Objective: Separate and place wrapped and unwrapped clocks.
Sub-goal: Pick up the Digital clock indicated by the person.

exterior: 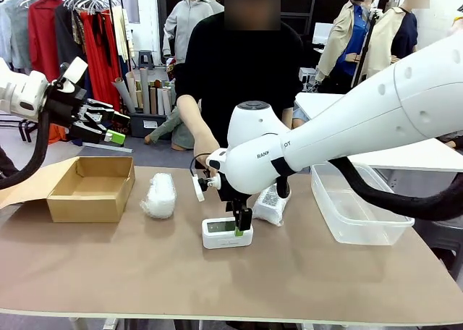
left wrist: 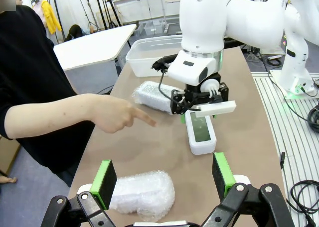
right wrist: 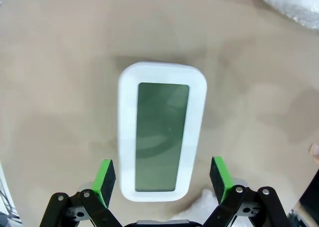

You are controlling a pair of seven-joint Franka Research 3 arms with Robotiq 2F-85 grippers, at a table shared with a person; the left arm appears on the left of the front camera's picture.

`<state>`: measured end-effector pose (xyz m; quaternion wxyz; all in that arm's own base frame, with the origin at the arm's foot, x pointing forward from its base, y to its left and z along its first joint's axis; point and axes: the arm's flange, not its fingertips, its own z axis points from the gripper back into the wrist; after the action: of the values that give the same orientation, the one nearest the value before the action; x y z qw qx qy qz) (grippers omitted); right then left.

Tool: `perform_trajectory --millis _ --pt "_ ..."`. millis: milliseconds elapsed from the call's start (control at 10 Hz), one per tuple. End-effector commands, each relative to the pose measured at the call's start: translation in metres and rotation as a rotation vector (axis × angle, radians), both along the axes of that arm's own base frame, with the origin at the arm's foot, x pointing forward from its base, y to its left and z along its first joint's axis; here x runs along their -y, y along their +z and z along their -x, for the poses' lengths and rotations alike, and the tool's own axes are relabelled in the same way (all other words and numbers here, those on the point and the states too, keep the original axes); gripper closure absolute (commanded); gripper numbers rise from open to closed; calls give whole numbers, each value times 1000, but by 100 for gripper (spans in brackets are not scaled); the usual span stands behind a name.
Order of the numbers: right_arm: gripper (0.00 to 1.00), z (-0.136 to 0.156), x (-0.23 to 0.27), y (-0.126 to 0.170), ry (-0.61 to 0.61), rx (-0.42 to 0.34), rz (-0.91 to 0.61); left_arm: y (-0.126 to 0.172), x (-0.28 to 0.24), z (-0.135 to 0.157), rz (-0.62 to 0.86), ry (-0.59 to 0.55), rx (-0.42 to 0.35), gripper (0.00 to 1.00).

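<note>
The bare white clock [exterior: 226, 233] with a greyish screen lies flat at the table's middle. My right gripper [exterior: 239, 227] stands open directly over it, and its green pads [right wrist: 104, 179] flank the clock [right wrist: 162, 130] without gripping it. One bubble-wrap bundle [exterior: 160, 195] lies to the left. A second bundle with a code label [exterior: 271, 203] lies just behind the clock. My left gripper [exterior: 108, 132] hangs open and empty, high above the table's left end. In its own view the left gripper [left wrist: 163, 179] looks down on the plain bundle [left wrist: 144, 194] and the clock [left wrist: 201, 132].
An open cardboard box [exterior: 90, 189] sits at the left of the table, and a clear plastic bin [exterior: 362, 203] at the right. The person's hand [left wrist: 119, 112] reaches over the far edge, a finger pointing toward the clock.
</note>
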<state>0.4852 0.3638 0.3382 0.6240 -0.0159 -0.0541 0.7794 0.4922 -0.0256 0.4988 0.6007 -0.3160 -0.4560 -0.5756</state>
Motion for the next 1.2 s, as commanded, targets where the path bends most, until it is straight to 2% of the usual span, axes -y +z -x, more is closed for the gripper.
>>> perform_trajectory --millis 0,500,1100 --pt "0 -5 -5 -2 -8 53 -9 1 0 0 1 0 2 0" --pt "0 -9 -8 -26 -18 -26 -1 1 0 0 1 0 2 0" --pt "0 -10 -3 -3 -61 -83 -32 1 0 0 1 0 2 0"
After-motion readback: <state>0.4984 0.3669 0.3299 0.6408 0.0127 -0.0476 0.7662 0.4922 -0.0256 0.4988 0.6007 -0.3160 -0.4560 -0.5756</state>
